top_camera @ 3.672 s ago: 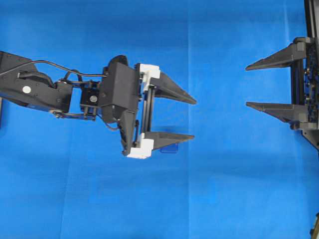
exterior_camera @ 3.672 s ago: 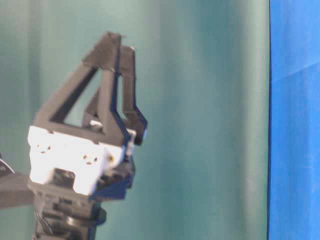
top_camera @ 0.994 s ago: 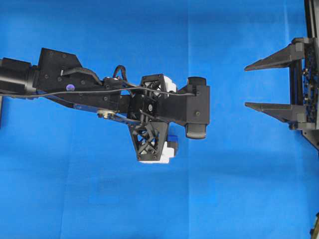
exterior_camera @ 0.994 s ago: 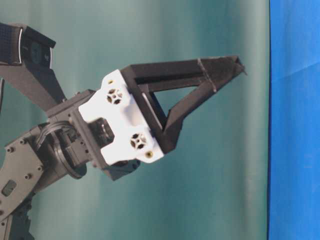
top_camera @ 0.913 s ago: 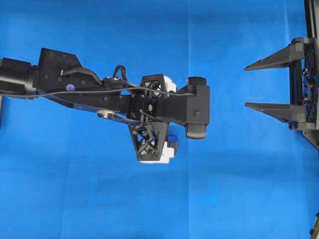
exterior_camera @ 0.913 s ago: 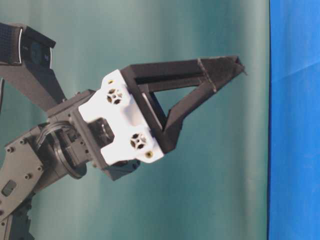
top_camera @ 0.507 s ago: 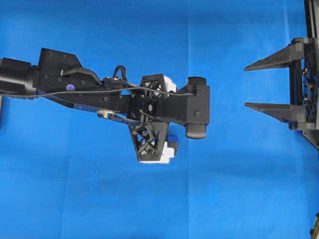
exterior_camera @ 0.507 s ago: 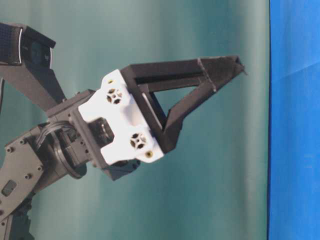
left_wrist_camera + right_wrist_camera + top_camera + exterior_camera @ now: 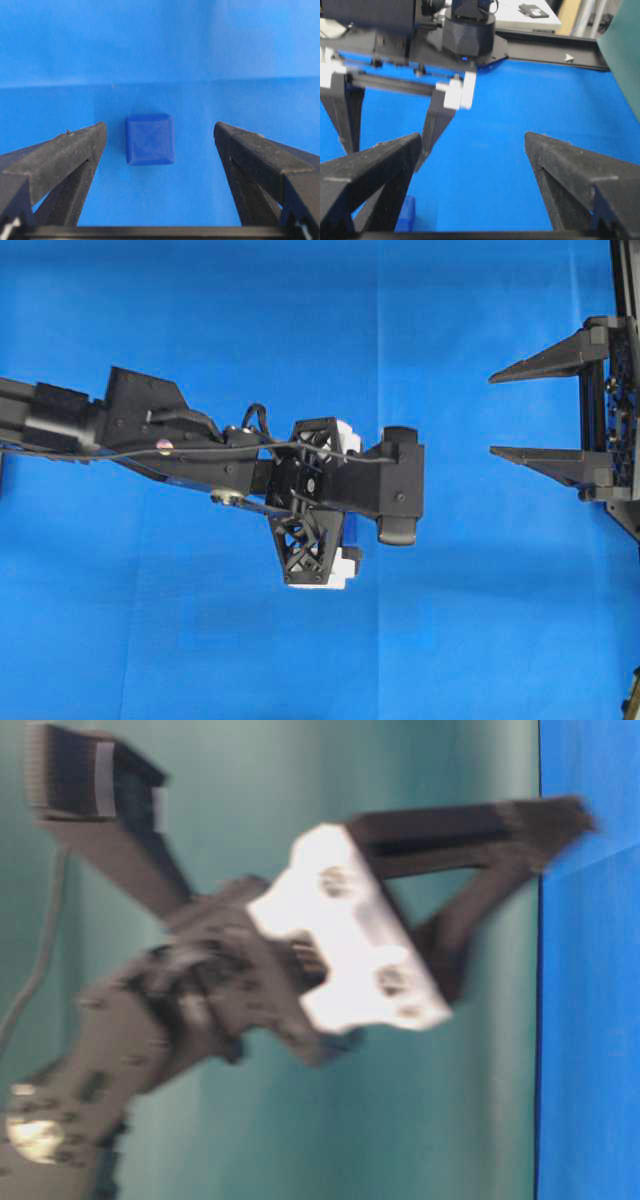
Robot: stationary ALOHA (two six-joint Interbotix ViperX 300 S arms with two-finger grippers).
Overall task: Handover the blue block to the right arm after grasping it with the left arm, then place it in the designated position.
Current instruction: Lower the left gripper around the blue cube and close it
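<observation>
We see the blue block (image 9: 149, 139) lying flat on the blue cloth of the tabletop (image 9: 200, 660), somewhere near its middle, and our left hand (image 9: 160, 145) is poised over it with both fingers spread wide, one on each side and neither touching it. The block sits a little nearer the finger at the left of the wrist view, so we judge that a small sideways correction would centre it before we close. The hand points down at the cloth because the block is low and small, and straddling it from above lets the fingers meet its two flat faces squarely. From overhead the block is almost wholly hidden under the left arm (image 9: 150, 435). Our right hand (image 9: 495, 412) waits well apart near the right edge of the tabletop, fingers fully spread and holding nothing, aimed across at the left hand; we take this as readiness for the handover.
</observation>
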